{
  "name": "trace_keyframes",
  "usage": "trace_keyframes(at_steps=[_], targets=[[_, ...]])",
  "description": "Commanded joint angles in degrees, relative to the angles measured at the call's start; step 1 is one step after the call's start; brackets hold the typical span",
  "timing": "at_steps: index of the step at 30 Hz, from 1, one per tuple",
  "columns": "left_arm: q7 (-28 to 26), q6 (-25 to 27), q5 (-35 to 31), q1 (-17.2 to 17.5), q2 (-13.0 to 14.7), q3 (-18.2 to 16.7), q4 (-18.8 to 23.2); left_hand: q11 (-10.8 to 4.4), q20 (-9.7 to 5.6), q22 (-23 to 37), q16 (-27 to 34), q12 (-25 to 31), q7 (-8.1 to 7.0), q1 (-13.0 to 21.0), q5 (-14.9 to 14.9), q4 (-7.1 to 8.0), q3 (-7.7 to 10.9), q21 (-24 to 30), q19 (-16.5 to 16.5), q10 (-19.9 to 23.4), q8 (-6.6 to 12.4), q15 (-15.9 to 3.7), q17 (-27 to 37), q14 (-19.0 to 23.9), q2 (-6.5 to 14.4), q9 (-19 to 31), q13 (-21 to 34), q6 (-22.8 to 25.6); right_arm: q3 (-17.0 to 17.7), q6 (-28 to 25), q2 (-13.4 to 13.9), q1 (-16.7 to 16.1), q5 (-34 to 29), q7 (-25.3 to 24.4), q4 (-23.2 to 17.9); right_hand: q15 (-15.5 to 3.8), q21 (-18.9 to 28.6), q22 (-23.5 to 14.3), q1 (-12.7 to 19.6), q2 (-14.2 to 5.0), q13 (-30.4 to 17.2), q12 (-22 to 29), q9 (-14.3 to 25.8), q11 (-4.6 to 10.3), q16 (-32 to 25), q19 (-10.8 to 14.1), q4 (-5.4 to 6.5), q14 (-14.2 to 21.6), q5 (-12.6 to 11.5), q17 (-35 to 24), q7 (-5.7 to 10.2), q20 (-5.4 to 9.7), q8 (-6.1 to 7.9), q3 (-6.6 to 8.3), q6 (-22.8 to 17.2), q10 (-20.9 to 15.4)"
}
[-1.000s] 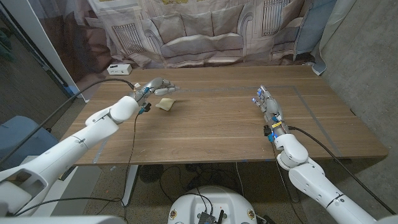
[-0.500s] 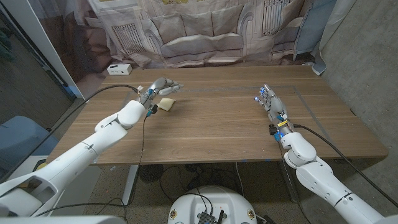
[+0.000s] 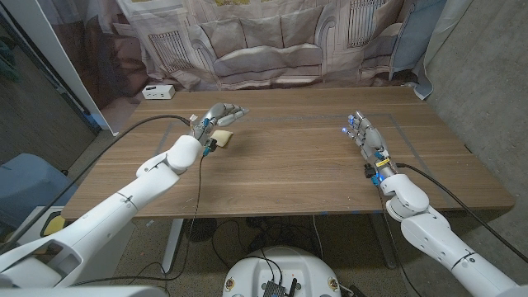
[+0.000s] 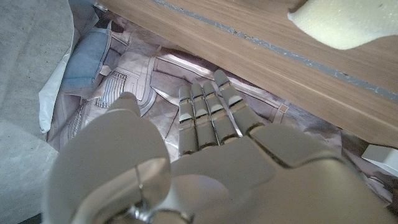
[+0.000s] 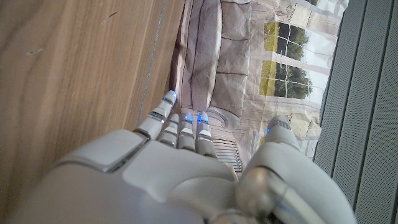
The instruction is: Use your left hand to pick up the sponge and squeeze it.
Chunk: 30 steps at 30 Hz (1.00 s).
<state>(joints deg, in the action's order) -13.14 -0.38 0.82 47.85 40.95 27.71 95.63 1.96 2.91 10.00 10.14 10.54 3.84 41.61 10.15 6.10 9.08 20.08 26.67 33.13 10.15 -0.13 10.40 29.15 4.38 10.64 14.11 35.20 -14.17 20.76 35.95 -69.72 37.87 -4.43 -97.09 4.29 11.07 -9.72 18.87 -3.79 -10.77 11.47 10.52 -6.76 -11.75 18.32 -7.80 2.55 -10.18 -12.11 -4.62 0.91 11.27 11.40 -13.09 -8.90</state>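
A pale yellow sponge (image 3: 222,139) lies on the wooden table (image 3: 280,165) at the far left. My left hand (image 3: 219,115) hovers just above and behind it, fingers stretched out and close together, holding nothing. In the left wrist view the sponge (image 4: 342,25) shows beyond the straight fingers (image 4: 208,118), apart from them. My right hand (image 3: 363,134) stands on its edge over the table's right side, fingers straight with blue lights at the tips, far from the sponge and empty; the right wrist view shows the same hand (image 5: 180,155) beside bare wood.
A small white box (image 3: 157,91) sits at the table's far left corner. A printed curtain (image 3: 264,41) with a sofa picture hangs behind the table. Black cables (image 3: 124,128) run along both arms.
My left arm has moved slightly right and up, keeping the hand near the sponge. The right hand has drifted slightly right.
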Motion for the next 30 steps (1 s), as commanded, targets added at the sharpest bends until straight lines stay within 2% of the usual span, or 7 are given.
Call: trace_keyframes(at_steps=[1, 6, 10, 16, 20, 25, 30], targets=[[-1.23, 0.62, 2.33, 1.12, -2.33, 0.43, 1.57, 0.54, 1.00, 0.35, -0.10, -0.04, 0.53, -1.54, 0.07, 0.24, -0.78, -0.82, -1.16, -1.27, -0.26, 0.38, 0.03, -1.26, -0.07, 0.07, -0.21, -1.63, 0.87, 1.68, 1.57, 1.27, 2.99, 6.41, 4.29, -0.31, 0.00, -0.11, 0.13, -0.09, -0.32, -0.01, 0.11, 0.25, -0.30, 0.19, 0.03, 0.19, 0.10, -0.29, -0.30, 0.31, 0.37, -0.22, -0.13, -0.46], [-0.40, -1.93, 4.65, 1.71, -2.61, -0.14, 0.66, 0.87, 1.56, 0.38, -0.14, -0.08, 0.82, -3.12, 0.16, 0.81, -1.40, -1.64, -2.19, -2.94, -0.30, 1.16, 0.10, -3.05, -0.19, 0.06, -0.56, -3.35, 0.49, 1.86, 0.98, 2.54, 2.41, 6.13, 5.33, -0.31, -0.01, -0.11, 0.11, -0.06, -0.32, -0.01, 0.11, 0.20, -0.30, 0.16, 0.04, 0.19, 0.11, -0.29, -0.30, 0.27, 0.32, -0.24, -0.09, -0.48], [0.39, -5.64, 6.84, 2.21, -2.75, -1.08, -0.96, 1.77, 2.23, 0.42, -0.17, -0.15, 1.06, -5.14, 0.35, 1.47, -2.18, -2.88, -3.95, -5.43, -0.29, 1.97, 0.16, -5.39, -0.21, 0.04, -0.97, -5.66, -0.15, 2.45, -0.23, 3.69, 0.74, 4.42, 5.67, -0.34, -0.01, -0.11, 0.07, -0.04, -0.31, 0.09, 0.11, 0.16, -0.32, 0.16, 0.05, 0.23, 0.12, -0.29, -0.30, 0.24, 0.28, -0.28, -0.09, -0.73], [0.78, -11.65, 11.01, 3.87, -4.04, -2.93, -3.79, 1.52, 3.15, 0.48, -0.39, -0.19, 1.13, -7.67, 0.62, 2.04, -3.17, -4.79, -6.97, -8.98, -0.44, 2.24, 0.19, -9.47, -0.21, -0.02, -1.46, -9.32, -1.01, 2.52, -1.36, 5.05, -2.48, 1.03, 4.95, -0.39, 0.02, -0.11, 0.02, 0.02, -0.31, 0.07, 0.11, 0.30, -0.34, 0.22, 0.07, 0.30, 0.13, -0.29, -0.21, 0.26, 0.08, -0.33, 0.32, -0.72], [1.42, -14.48, 13.15, 4.57, -4.64, -3.80, -5.61, 1.69, 2.55, 0.49, -0.45, -0.19, 1.07, -8.60, 0.84, 1.91, -3.52, -6.06, -9.02, -11.51, -0.37, 2.30, 0.12, -12.37, -0.12, -0.09, -1.76, -11.48, -1.28, 1.46, -1.36, 4.88, -5.70, -2.76, 3.32, -1.74, 0.19, -0.11, 0.02, 0.41, -0.22, 0.52, 0.10, 1.07, -0.70, 0.79, -0.04, 1.48, 0.15, -0.18, 0.69, 0.94, 0.14, -0.53, -0.09, -2.24], [2.00, -16.22, 14.25, 5.14, -4.85, -4.18, -6.59, 1.39, 1.97, 0.48, -0.35, -0.13, 0.83, -8.99, 0.92, 1.78, -3.61, -6.75, -10.18, -12.77, -0.37, 2.40, 0.09, -13.57, 0.07, -0.13, -1.94, -12.81, -1.84, -0.78, -0.42, 5.73, -5.11, -1.71, 2.93, -1.91, 0.20, -0.11, 0.04, 0.55, -0.17, 0.49, 0.09, 1.05, -0.70, 0.86, -0.09, 1.64, 0.15, -0.13, 0.65, 1.35, 0.20, -0.59, -0.37, -2.42], [2.20, -16.97, 15.28, 5.73, -5.16, -4.52, -6.61, 1.61, 1.94, 0.46, -0.27, -0.08, 0.78, -9.38, 0.94, 1.64, -3.75, -7.50, -11.57, -13.97, -0.35, 2.68, 0.06, -14.68, 0.12, -0.17, -2.09, -14.06, -2.86, -1.55, 0.00, 7.74, -5.26, 0.20, 4.21, -1.46, -0.15, -0.09, -0.11, 0.96, -0.08, -0.31, 0.07, 0.69, -0.07, 0.03, -0.09, 0.29, 0.18, -0.05, 0.13, 1.54, -0.49, -0.84, 1.26, -0.74]])
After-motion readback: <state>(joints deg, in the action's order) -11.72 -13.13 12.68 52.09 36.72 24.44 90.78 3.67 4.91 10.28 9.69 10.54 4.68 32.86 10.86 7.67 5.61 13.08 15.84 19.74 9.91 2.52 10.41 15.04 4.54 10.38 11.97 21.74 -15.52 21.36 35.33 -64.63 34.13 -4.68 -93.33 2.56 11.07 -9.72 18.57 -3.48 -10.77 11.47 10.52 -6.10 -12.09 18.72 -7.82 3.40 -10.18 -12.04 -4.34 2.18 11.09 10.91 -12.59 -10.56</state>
